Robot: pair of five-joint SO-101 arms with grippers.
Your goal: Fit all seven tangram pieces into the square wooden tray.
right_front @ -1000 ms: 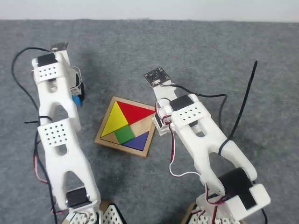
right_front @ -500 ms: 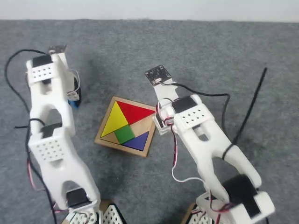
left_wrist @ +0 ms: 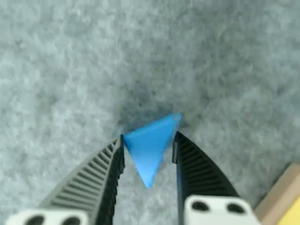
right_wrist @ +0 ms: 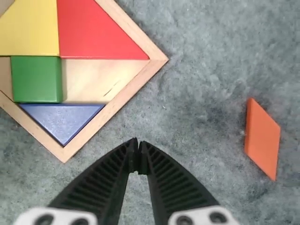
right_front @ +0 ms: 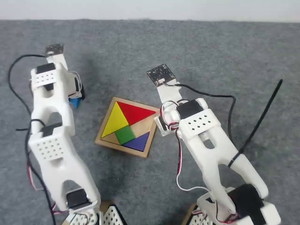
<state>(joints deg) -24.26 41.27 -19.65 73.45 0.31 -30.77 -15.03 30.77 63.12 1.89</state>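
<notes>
**Left arm**: stands at the left of the grey felt counter. Its jaws are part open around the blue triangle, one by each slanted edge. The piece is near the tray's left side but apart from it. Whether it is resting on the felt or just off the surface cannot be told for sure.

**Tray**: sits in the middle, between the arms, turned corner-on. It holds four pieces, all seated flat:
- yellow triangle
- red triangle
- green square
- purple triangle

Bare wood shows between red, green and purple, with a smaller patch at the tray's left corner.

**Right arm**: stands just beside the tray's right edge. Its jaws are together and hold nothing, with the tips over felt.

**Orange piece**: lies flat on the felt, beyond the right arm's jaws and apart from the tray.

**Step in hand** (judged): getting a grip on the blue triangle, with the task a little past halfway.

**Next move calls for:**
- closing on the blue triangle, then carrying it rightward over the rim
- turning it to match a gap
- lowering it flat before release

Which gap suits it cannot be told.
</notes>
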